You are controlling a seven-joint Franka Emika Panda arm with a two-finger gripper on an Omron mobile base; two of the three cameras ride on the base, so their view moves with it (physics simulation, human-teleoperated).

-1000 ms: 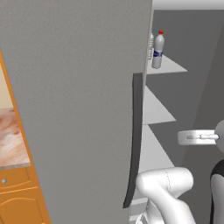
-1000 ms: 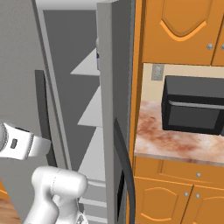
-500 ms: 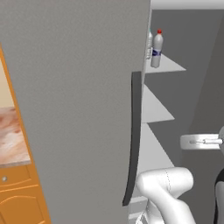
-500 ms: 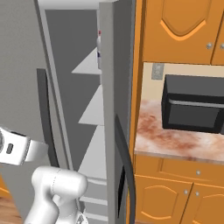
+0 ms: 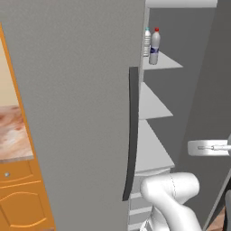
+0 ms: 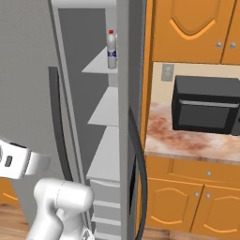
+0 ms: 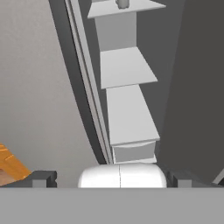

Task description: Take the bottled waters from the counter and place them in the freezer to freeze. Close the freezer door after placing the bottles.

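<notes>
Evidently the placing part of the job looks finished, and the step in hand is the closing of the freezer door. Both bottled waters stand side by side on the top shelf [image 5: 169,62] of the freezer [image 5: 180,36], in the upper middle of the left base view: the red-capped bottle [image 5: 154,47] in front and the light-blue-capped bottle [image 5: 147,42] just behind it, touching or nearly so. In the right base view the red-capped one appears again near the top centre of the frame, upright at the shelf's front edge. The lower shelves [image 5: 151,103] carry nothing that can be made out, and drawers sit beneath them.

The end effector [image 7: 111,178] hangs low in front of the compartment with its two dark tips spread wide at the bottom corners of the hand view, nothing between them. The robot's hand shows at the right edge of the left base view, apart from the shelves.

The freezer door [image 6: 28,84] stands swung open near the middle of the right base view, its long dark handle [image 6: 57,122] running down its edge. The table [image 6: 197,140] with the microwave [image 6: 206,105] sits at the right of that frame, with no bottles left on the visible part.

The next move probably calls for drawing the arm clear of the opening, then getting behind the open panel and pushing it shut
</notes>
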